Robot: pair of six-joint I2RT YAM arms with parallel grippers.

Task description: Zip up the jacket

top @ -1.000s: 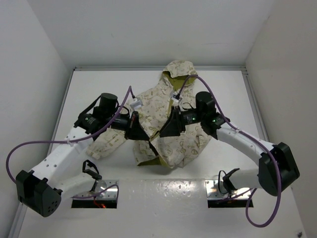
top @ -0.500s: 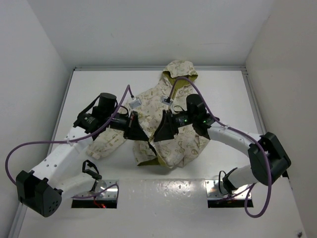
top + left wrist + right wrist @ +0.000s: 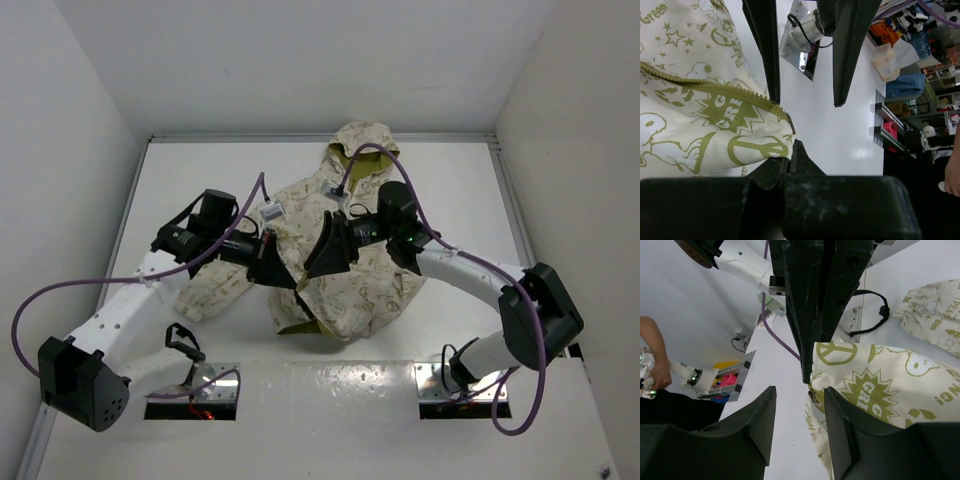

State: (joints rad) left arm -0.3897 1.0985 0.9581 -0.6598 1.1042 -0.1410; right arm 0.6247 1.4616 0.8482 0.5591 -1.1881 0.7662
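Right pincer (image 3: 312, 268) has shifted left over the jacket (image 3: 368, 292) on white table (image 3: 470, 200).

White walls (image 3: 300, 60) box in a white table (image 3: 470, 190); the left wrist view shows a cluttered rack (image 3: 890, 131) at three o'clock, the right wrist view a person's hand (image 3: 653, 374) at nine o'clock.

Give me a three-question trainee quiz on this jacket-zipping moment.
1. True or false: the right gripper is clamped shut on a sleeve.
2. The left gripper pinches: A) a cable, B) a corner of the jacket at the end of the zipper, C) nothing.
3. What colour is the zipper?
Key: 1 false, its jaws stand open; 2 B; 3 olive green.
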